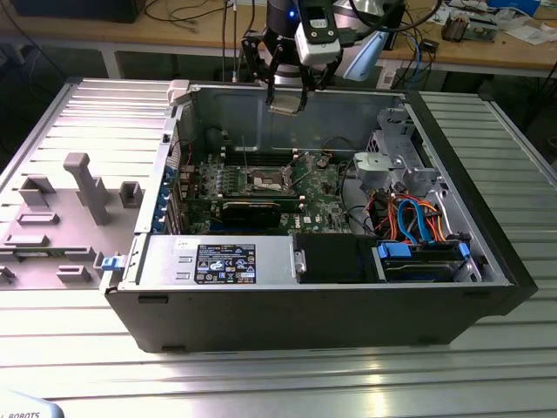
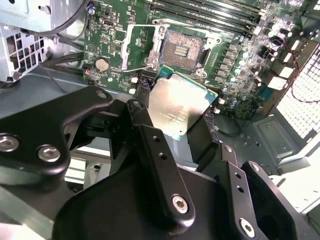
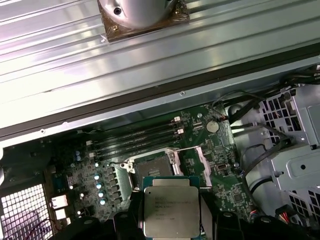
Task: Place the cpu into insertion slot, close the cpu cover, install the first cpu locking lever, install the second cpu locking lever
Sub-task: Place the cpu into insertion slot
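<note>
The gripper (image 1: pixel 287 97) is clamped on the cpu (image 3: pixel 171 205), up above the open case. The insertion slot (image 2: pixel 183 47) sits bare, so I'd say placing the cpu in it, closing the cpu cover and installing both locking levers are left to do.

One cpu (image 2: pixel 177 107) is counted in the second wrist view, along with one insertion slot (image 2: pixel 184 47) and one cpu cover (image 2: pixel 134 47) beside it. One coin battery (image 2: pixel 102 64) is seen on the one green motherboard (image 2: pixel 112 47). In the exterior view, one tool (image 1: pixel 285 87), one computer case (image 1: pixel 305 322), one graphics card (image 1: pixel 252 209), one power supply (image 1: pixel 218 261) and one table (image 1: pixel 348 383) are counted.
</note>
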You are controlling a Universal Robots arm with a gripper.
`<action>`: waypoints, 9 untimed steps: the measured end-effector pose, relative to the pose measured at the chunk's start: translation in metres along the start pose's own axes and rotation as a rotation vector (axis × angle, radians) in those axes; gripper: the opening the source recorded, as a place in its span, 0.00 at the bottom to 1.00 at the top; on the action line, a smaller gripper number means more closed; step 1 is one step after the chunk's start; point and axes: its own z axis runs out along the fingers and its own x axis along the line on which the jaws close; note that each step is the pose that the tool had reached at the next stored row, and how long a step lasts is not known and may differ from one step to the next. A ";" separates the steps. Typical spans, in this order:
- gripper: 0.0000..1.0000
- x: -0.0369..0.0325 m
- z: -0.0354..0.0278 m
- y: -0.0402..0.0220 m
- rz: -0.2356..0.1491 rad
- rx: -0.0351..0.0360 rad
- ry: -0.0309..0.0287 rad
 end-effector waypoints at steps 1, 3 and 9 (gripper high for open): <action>0.55 0.0000 0.0001 -0.0001 0.006 0.0001 -0.0005; 0.55 0.0001 0.0009 -0.0004 0.026 -0.0002 -0.0023; 0.55 0.0001 0.0016 -0.0006 0.057 -0.0007 -0.0051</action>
